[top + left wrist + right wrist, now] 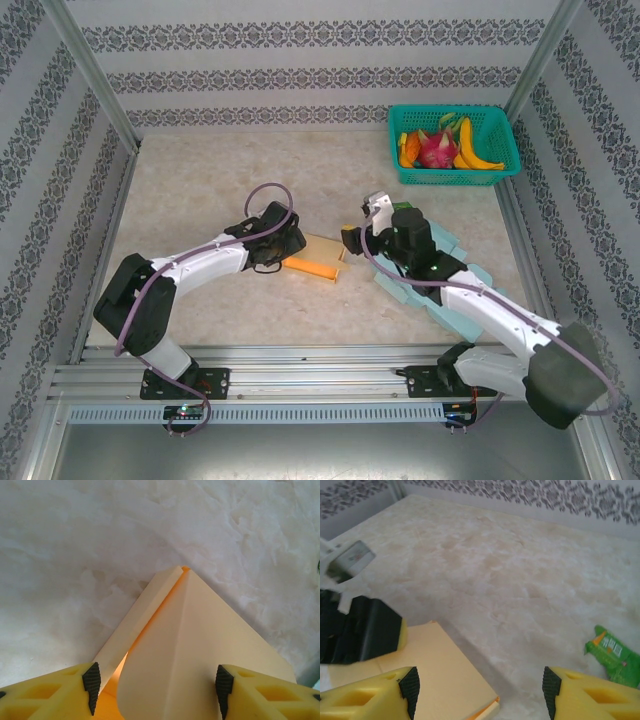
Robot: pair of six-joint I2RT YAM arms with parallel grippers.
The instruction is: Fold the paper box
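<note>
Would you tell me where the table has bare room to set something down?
The far-left table, between the back wall and the left arm, is bare; so is the near strip before the box. Crowded: around the box, and right, with teal sheets and basket.

The pale marbled table (200, 180) carries a cream paper box (318, 258) near its middle. A teal basket (450, 177) of fruit (438, 150) sits at the far right corner, light blue sheets (400, 288) lie near right, and a green packet (612, 652) lies flat.
</note>
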